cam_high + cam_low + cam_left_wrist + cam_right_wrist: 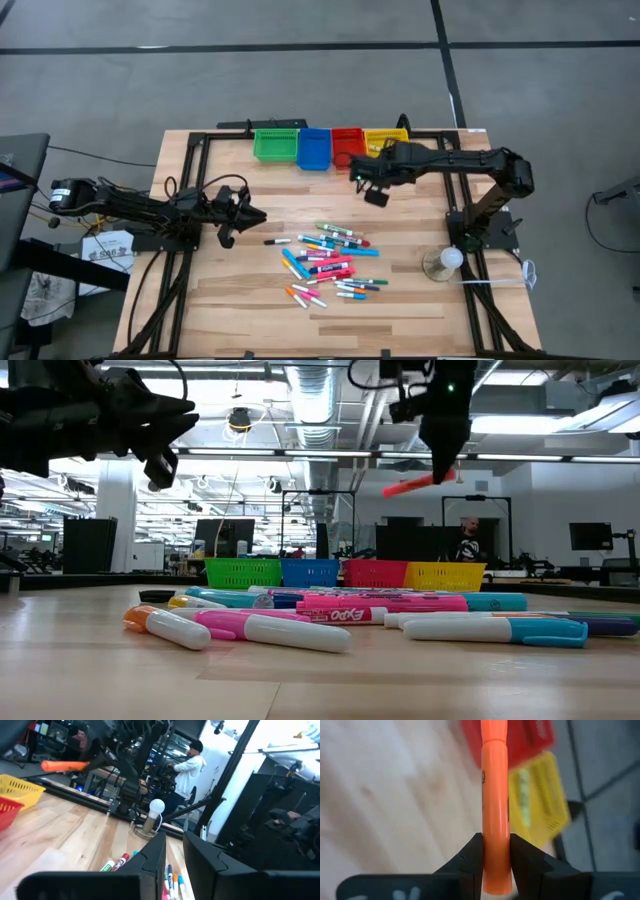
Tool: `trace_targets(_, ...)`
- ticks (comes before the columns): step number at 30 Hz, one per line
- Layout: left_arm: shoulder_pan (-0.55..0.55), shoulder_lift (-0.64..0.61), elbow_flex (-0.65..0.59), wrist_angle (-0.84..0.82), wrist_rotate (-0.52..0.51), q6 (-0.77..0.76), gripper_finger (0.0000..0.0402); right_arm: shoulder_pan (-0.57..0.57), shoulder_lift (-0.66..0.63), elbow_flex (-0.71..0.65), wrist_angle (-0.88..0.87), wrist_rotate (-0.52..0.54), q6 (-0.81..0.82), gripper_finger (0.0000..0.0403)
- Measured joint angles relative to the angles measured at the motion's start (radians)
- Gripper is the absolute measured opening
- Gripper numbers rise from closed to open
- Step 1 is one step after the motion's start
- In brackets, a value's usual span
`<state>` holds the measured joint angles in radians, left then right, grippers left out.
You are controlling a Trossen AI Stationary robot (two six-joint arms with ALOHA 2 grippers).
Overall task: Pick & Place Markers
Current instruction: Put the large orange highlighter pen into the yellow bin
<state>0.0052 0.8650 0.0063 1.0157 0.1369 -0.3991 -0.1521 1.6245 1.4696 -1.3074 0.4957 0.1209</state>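
Spanning a wooden table (400, 300); markers (330, 262) scattered; office, possibly, behind.

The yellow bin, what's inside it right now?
The right wrist view shows pale, greenish shapes in the yellow bin, probably markers, too blurred to confirm. The orange marker held by the right gripper covers the bin's near edge.

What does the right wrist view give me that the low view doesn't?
Only the right wrist view: a look down into the yellow bin. Only the low view: the marker pile on the table, plus the green bin and blue bin. Both: the held orange marker, aloft.
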Motion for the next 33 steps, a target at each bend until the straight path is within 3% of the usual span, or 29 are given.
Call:
trace_targets(10,0.0,0.0,0.0,0.0,-0.04,-0.01,0.0066,-0.263,-0.003,-0.062,0.053,-0.005,-0.207,0.0072)
trace_targets(18,0.0,0.0,0.0,0.0,-0.039,-0.001,0.0066,-0.485,-0.002,-0.157,0.223,-0.129,-0.368,0.0072)
trace_targets(25,0.0,0.0,0.0,-0.001,-0.039,0.001,0.0066,-0.59,-0.001,-0.199,0.359,-0.199,-0.464,0.0072)
trace_targets(33,0.0,0.0,0.0,-0.001,-0.042,0.001,0.0066,-0.632,-0.001,-0.199,0.419,-0.237,-0.476,0.0072)
